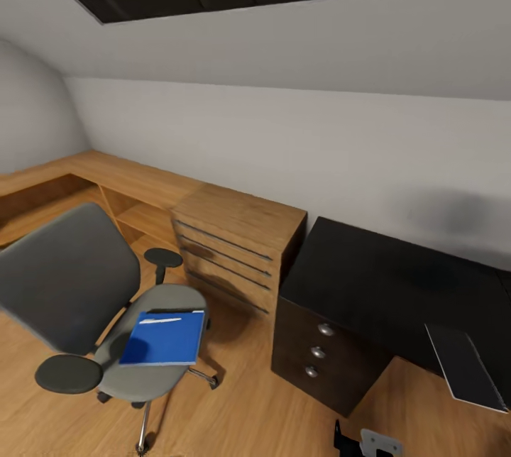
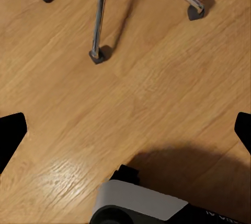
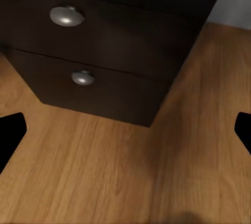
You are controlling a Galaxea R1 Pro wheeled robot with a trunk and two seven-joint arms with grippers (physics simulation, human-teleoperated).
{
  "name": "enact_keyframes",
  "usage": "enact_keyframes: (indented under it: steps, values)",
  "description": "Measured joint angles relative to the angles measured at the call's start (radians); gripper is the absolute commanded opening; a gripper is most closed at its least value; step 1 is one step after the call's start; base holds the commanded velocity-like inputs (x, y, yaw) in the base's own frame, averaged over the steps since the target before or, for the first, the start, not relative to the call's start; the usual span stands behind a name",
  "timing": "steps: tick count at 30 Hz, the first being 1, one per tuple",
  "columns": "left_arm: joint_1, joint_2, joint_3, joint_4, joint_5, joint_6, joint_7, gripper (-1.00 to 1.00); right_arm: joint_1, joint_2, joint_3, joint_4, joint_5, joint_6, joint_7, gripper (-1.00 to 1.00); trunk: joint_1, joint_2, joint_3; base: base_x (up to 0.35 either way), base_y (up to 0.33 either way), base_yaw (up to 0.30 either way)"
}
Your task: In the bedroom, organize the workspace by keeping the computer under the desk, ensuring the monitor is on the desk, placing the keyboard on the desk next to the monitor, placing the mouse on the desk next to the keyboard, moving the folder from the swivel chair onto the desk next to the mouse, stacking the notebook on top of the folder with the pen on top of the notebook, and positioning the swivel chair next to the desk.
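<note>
Left gripper (image 2: 125, 130): in the left wrist view its two dark fingertips sit at the far left and far right edges of the frame, spread wide with bare wood floor (image 2: 157, 78) between them; it holds nothing.

Right gripper (image 3: 125, 130): the same in the right wrist view, tips at opposite edges, spread apart and empty over the floor, with the desk's black drawers (image 3: 104, 51) and their round silver knobs across the upper half of that frame.

Swivel chair (image 1: 67, 279): lower left of the head view, grey back and black armrests; its chrome legs and casters cross the top of the left wrist view.

Folder (image 1: 165, 338): flat on the chair seat, lower left of centre in the head view, bright blue.

Pen (image 1: 160, 320): a slim pale stick lying on the folder near its far edge (likely to roll off if the folder tilts).

Desk (image 1: 397, 279): right of centre in the head view, black top, drawer stack on its near left corner, well apart from the chair.

Dark flat slab (image 1: 465, 366): at the lower right edge, against the desk; I cannot tell what it is.

Handling, as a judgement: the folder looks thin, light and somewhat bendy, lying flush on soft upholstery. An edge overhanging the seat would be the place to pinch it, keeping it level.
</note>
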Motion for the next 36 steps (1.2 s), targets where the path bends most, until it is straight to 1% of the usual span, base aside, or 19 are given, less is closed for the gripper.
enact_keyframes:
  steps: [1,3,5,7,9,10,11,12,13,14,15,17,22,28,31,32,33,34,36]
  values:
    - [0.000,0.009,0.000,-0.002,-0.001,-0.006,0.000,1.00,0.000,0.000,0.000,0.000,0.000,0.000,0.000,1.00,0.000,0.000,0.000,0.000,0.000,0.287]
    - [0.001,0.038,0.001,-0.006,-0.001,-0.013,-0.008,1.00,0.000,0.000,0.000,0.000,0.000,0.000,0.000,1.00,0.000,0.000,0.000,0.000,0.000,0.287]
    - [0.001,0.053,0.002,-0.007,0.000,-0.013,-0.037,1.00,0.000,0.000,0.000,0.000,0.000,0.000,0.000,1.00,0.000,0.000,0.000,0.000,0.000,0.287]
    - [0.001,0.068,0.004,-0.007,0.001,-0.012,-0.092,1.00,0.000,0.000,0.000,0.000,0.000,0.000,0.000,1.00,0.000,0.000,0.000,0.000,0.000,0.287]
    - [0.001,0.082,0.019,-0.007,0.005,-0.010,-0.177,1.00,0.000,0.000,0.000,0.000,0.000,0.000,0.000,1.00,0.000,0.000,0.000,0.000,0.000,0.287]
    - [0.001,0.085,0.028,-0.007,0.006,-0.010,-0.198,1.00,0.000,0.000,0.000,0.000,0.001,0.000,0.000,1.00,0.000,0.000,0.000,0.000,0.000,0.287]
    - [0.001,0.088,0.052,-0.006,0.007,-0.008,-0.231,1.00,0.000,0.000,0.000,0.000,0.000,0.000,0.000,1.00,0.000,0.000,0.000,0.000,0.000,0.287]
    - [0.001,0.090,0.066,-0.006,0.007,-0.007,-0.245,1.00,0.000,-0.001,0.000,0.000,0.001,0.000,0.000,1.00,0.000,0.000,0.000,0.000,0.000,0.287]
    - [0.001,0.091,0.093,-0.005,0.008,-0.004,-0.266,1.00,0.000,-0.001,0.000,0.000,0.001,0.000,0.000,1.00,0.000,0.000,0.000,0.000,0.000,0.287]
    - [0.001,0.092,0.106,-0.005,0.008,-0.001,-0.275,1.00,0.000,-0.001,0.000,0.000,0.000,0.000,0.000,1.00,0.000,0.000,0.000,0.000,0.000,0.287]
    - [0.001,0.093,0.128,-0.004,0.009,0.007,-0.289,1.00,0.000,-0.002,0.000,0.000,0.000,0.000,0.000,1.00,0.000,0.000,0.000,0.000,0.000,0.287]
    - [0.001,0.093,0.155,-0.002,0.011,0.041,-0.317,1.00,0.000,-0.002,0.000,0.000,0.000,0.000,0.000,1.00,0.000,0.000,0.000,0.000,0.000,0.287]
    - [0.001,0.093,0.171,-0.002,0.011,0.099,-0.349,1.00,0.000,-0.002,0.000,0.000,0.000,0.000,0.000,1.00,0.000,0.000,0.000,0.000,0.000,0.287]
    - [0.001,0.094,0.183,-0.001,0.013,0.122,-0.363,1.00,0.000,-0.002,0.000,0.000,0.000,0.000,0.000,1.00,0.000,0.000,0.000,0.000,0.000,0.287]
    - [0.001,0.095,0.219,-0.001,0.015,0.125,-0.370,1.00,0.000,-0.003,-0.001,0.000,0.000,0.000,0.000,1.00,0.000,0.000,0.000,0.000,0.000,0.287]
    - [0.000,0.097,0.249,0.000,0.016,0.127,-0.381,1.00,0.000,-0.003,0.000,0.000,0.000,0.000,0.000,1.00,0.000,0.000,0.000,0.000,0.000,0.287]
    - [0.000,0.100,0.305,0.003,0.018,0.141,-0.417,1.00,0.000,-0.003,-0.001,0.000,0.000,0.000,0.000,1.00,0.000,0.000,0.000,0.000,0.000,0.287]
    - [0.000,0.102,0.326,0.004,0.018,0.152,-0.434,1.00,0.000,-0.003,-0.001,0.000,0.000,0.000,0.000,1.00,0.000,0.000,0.000,0.000,0.000,0.287]
    - [0.000,0.118,0.406,0.006,0.019,0.230,-0.517,1.00,0.000,-0.003,-0.001,0.000,-0.001,0.000,0.000,1.00,0.000,0.000,0.000,0.000,0.000,0.287]
